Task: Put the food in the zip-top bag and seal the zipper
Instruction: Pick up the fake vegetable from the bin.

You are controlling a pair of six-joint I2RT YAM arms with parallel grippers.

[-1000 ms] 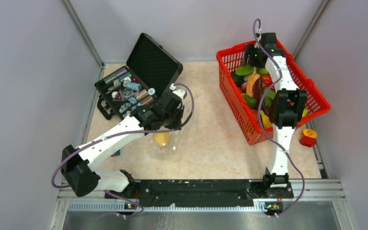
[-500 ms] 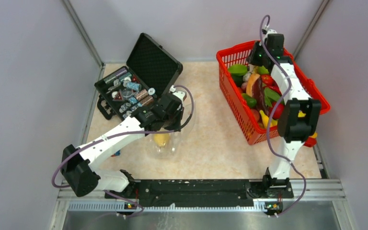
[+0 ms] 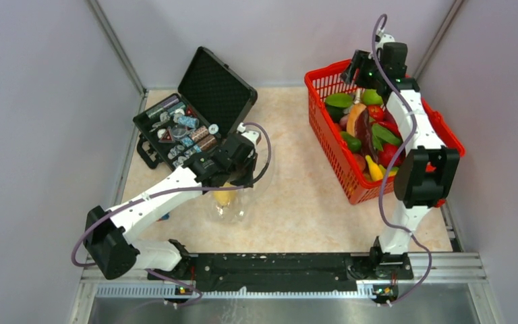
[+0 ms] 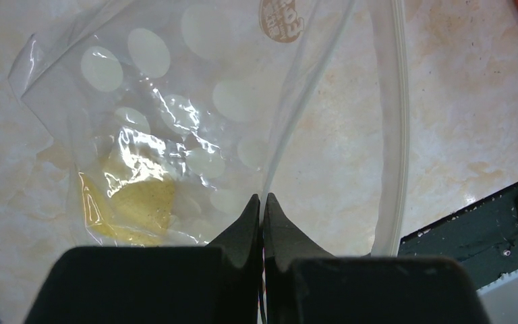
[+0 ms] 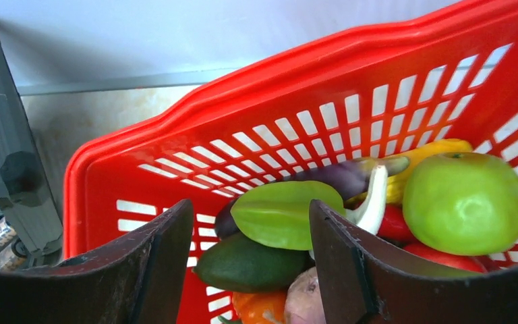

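Observation:
The clear zip-top bag (image 3: 233, 202) lies on the table with a yellow food piece (image 3: 224, 197) inside. My left gripper (image 3: 235, 169) is shut on a fold of the bag's plastic. In the left wrist view the shut gripper (image 4: 262, 201) pinches that fold. The yellow piece (image 4: 138, 206) lies to its left and the whitish zipper strip (image 4: 396, 121) runs to its right. My right gripper (image 3: 359, 69) is open and empty over the far end of the red basket. In the right wrist view the gripper (image 5: 251, 209) frames a green leaf-shaped food (image 5: 283, 212) and a dark green one (image 5: 249, 263), with a green apple (image 5: 465, 202) outside to the right.
The red mesh basket (image 3: 324, 128) at the right holds several toy fruits and vegetables (image 3: 374, 131). An open black case (image 3: 195, 115) with metal parts stands at the back left, just behind my left gripper. Grey walls close in the table on both sides.
My right gripper has risen from among the food and moved to the basket's far end, still empty. My left gripper has shifted slightly, still holding the bag.

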